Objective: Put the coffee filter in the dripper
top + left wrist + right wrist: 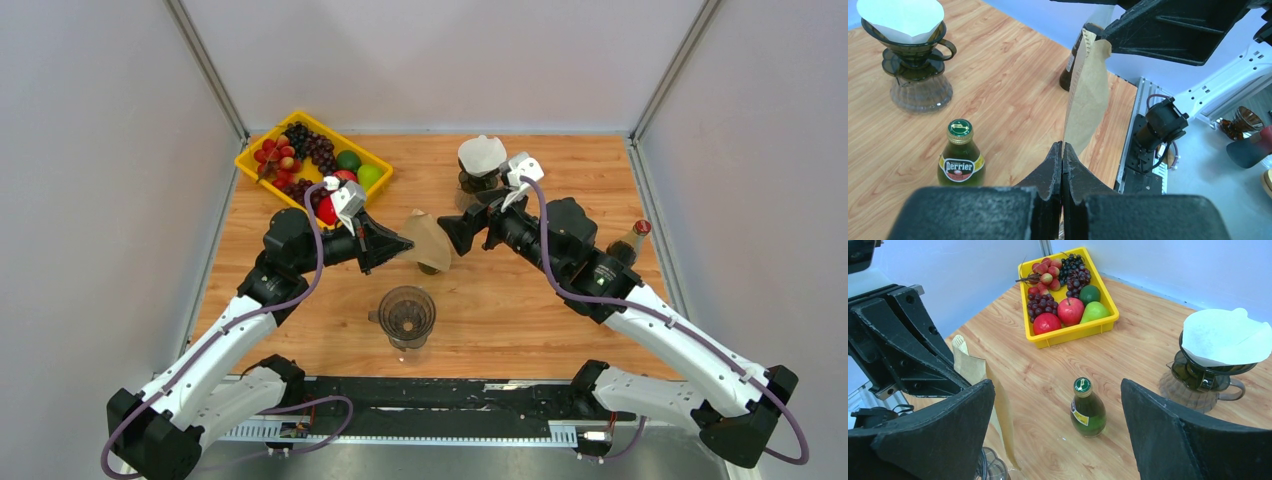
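My left gripper (398, 245) is shut on the lower edge of a flat brown coffee filter (428, 240), held upright above the table. In the left wrist view the filter (1087, 95) rises from the closed fingertips of the left gripper (1062, 150). My right gripper (447, 232) faces it, wide open, with one finger (1173, 30) at the filter's top edge. The right wrist view shows the filter (983, 385) just inside the left finger of the right gripper (1058, 385). An empty dark glass dripper (406, 315) stands below, nearer the arm bases, and its rim (990, 467) peeks in.
A second dripper (480, 165) with a white filter stands at the back. A green Perrier bottle (1087, 410) stands under the grippers. A yellow tray (262, 172) of fruit sits at the back left. A dark bottle (630, 240) stands at the right edge.
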